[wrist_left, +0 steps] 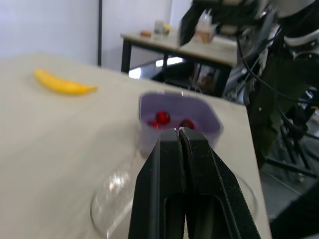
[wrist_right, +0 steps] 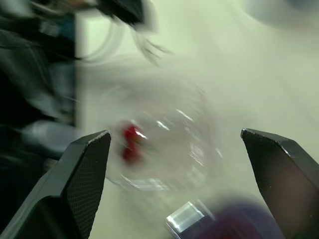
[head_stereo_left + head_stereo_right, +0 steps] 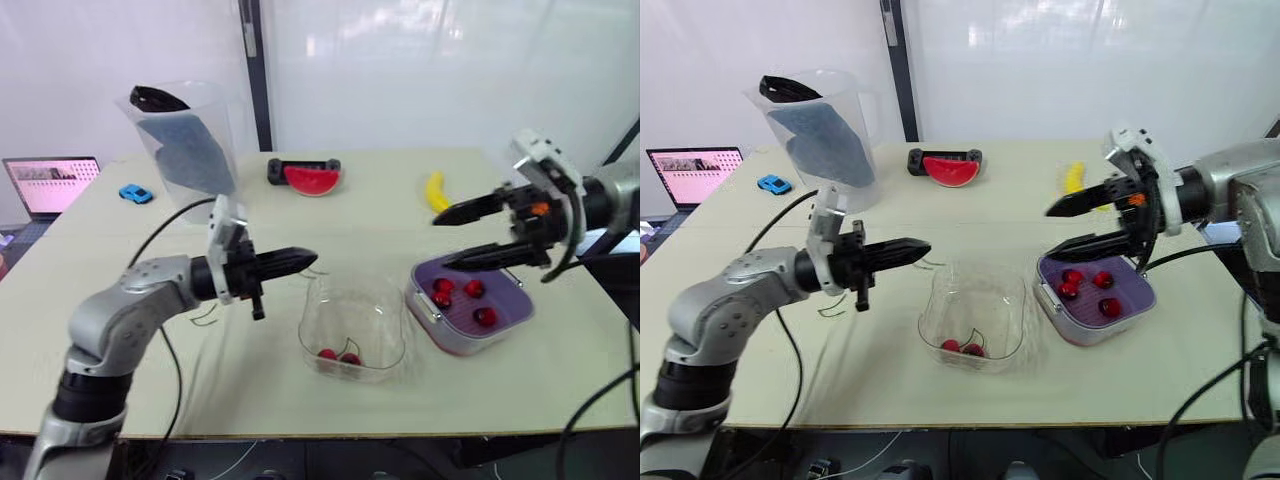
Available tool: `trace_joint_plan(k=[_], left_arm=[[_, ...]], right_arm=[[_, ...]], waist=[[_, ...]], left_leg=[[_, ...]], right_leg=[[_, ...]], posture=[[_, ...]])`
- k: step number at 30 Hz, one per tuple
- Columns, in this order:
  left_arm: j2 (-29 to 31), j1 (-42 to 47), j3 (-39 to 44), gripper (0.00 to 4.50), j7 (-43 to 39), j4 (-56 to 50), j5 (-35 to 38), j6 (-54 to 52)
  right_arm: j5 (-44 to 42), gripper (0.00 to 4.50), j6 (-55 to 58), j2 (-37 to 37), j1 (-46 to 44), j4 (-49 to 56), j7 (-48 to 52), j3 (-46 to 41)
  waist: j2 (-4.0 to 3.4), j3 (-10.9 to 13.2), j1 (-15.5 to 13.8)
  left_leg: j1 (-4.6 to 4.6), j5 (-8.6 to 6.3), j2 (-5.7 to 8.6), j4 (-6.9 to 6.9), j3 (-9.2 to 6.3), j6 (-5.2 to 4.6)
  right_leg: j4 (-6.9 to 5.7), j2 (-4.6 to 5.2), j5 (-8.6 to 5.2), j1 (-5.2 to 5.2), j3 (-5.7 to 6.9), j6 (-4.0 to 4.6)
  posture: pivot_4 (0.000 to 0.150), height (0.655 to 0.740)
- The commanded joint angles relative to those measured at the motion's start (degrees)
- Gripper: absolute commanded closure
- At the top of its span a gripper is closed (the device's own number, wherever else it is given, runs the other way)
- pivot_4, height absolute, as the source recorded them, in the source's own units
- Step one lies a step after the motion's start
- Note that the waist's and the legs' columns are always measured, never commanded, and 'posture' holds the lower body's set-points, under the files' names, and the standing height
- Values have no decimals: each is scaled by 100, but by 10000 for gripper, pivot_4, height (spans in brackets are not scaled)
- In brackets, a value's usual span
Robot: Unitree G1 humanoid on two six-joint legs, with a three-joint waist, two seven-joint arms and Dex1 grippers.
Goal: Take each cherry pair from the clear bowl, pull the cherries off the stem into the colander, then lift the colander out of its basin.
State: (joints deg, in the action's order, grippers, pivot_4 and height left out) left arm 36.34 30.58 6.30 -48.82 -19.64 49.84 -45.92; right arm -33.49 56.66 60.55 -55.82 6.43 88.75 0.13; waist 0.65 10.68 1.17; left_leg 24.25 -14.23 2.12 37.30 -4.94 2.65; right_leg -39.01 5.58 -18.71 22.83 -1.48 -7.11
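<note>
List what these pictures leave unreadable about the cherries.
- Left wrist view: the shut black left gripper hides part of the purple colander and its red cherries.
- Right wrist view: blur hides any stem joining the cherry pair in the clear plastic bowl.
- Head views: whether that gripper holds a stem, too thin.

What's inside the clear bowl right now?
One cherry pair: two red cherries joined by a stem, on the bottom of the clear bowl toward its near edge. The walls are transparent, so nothing covers them; a loose stem could go unseen.
</note>
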Motion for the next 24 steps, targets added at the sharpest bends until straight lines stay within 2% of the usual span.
trace_joint_plan(k=[1, 5, 8, 10, 17, 19, 24], left_arm=[[375, -318, 818, 45000, 352, -145, 541, -498], [637, -1111, 1669, 45000, 1017, 49, 1353, -1458], [558, -1822, 2065, 45000, 1837, 103, 1497, -1920], [484, -2078, 2169, 45000, 2068, 322, 1793, -2236], [213, -2432, 2194, 45000, 2501, 909, 1324, -1934], [139, -2481, 2003, 45000, 2493, 986, 942, -1615], [-3, -2490, 1794, 45000, 2362, 1273, 536, -1318]], right_arm=[[-447, 246, 228, -297, 96, 653, -399, -79], [-590, 246, 245, -709, 208, 867, -821, 60], [-591, 246, 124, -910, 279, 909, -1004, 198], [-617, 246, 65, -951, 325, 910, -1052, 221], [-805, 246, -48, -1042, 561, 912, -1324, 45], [-885, 246, -5, -1028, 624, 986, -1454, -43], [-978, 246, -14, -859, 761, 997, -1592, -177]], waist=[[1, -1, -10], [2, -1, -16], [3, -1, -14], [3, -2, -21], [6, -3, -40], [6, -3, -35], [7, -4, -32]], left_leg=[[0, 0, -3, 1, -3, 0], [2, 0, -4, 8, -4, -1], [1, -1, -5, 6, -6, -1], [1, -1, -5, 6, -7, -1], [1, 1, -3, 4, -7, 1], [1, 1, -1, 3, -4, 2], [1, 2, 0, 0, -1, 4]], right_leg=[[-1, 0, 0, -1, 1, 0], [-2, 7, 0, -2, 0, 0], [-4, 9, 0, 1, 0, 0], [-4, 9, 0, 1, 0, 0], [-4, 10, 0, 0, 1, 0], [-3, 10, 0, 1, 1, 0], [-4, 9, 0, 4, 0, 1]], posture=[[1500, 7400], [1500, 7400], [1500, 7400], [1500, 7400], [1500, 7400], [1500, 7400], [1500, 7400]])
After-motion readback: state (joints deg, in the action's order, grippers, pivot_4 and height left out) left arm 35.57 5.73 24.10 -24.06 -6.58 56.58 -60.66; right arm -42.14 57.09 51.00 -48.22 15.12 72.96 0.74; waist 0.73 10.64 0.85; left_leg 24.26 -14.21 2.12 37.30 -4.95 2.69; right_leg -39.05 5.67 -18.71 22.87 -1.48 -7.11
